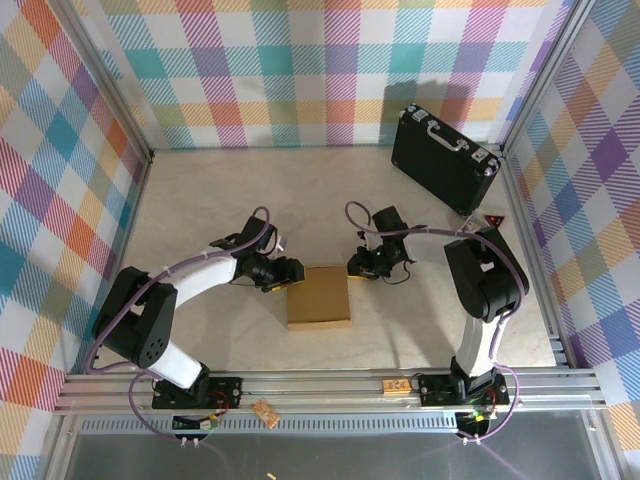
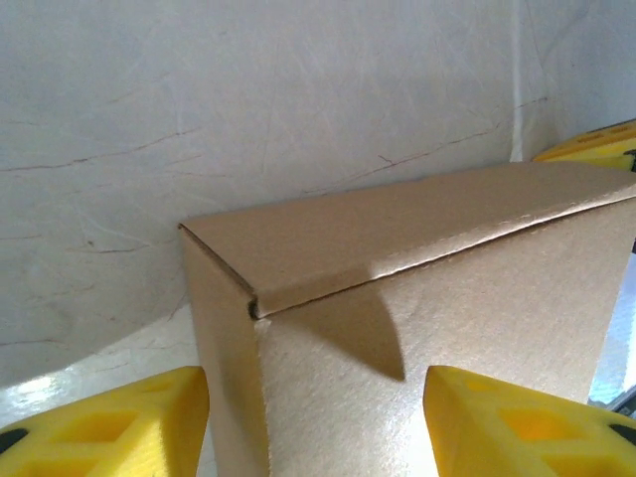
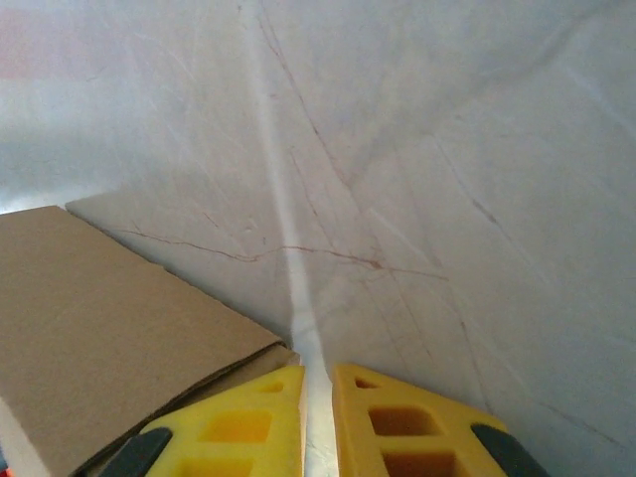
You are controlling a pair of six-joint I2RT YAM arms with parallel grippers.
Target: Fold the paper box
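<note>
1. While the pale table (image 1: 200,200) spans the checked enclosure, a black case (image 1: 445,160) stands at its far right corner.
2. Near the table's middle sits the paper box (image 1: 319,297), its lid lying flat over the sides.
3. At the box's far left corner, the left gripper (image 1: 291,272) has its yellow fingers (image 2: 119,422) spread wide.
4. By the far right corner, the right gripper (image 1: 356,266) is nearly closed and holds nothing.

A black case (image 1: 445,160) with silver trim and a handle lies at the far right of the pale, marble-patterned tabletop (image 1: 200,200), close to the checked wall (image 1: 300,70). A small red triangular thing (image 1: 493,219) sits just beside its near end. A little wooden block (image 1: 397,386) rests on the metal rail (image 1: 300,385) along the near edge.
</note>
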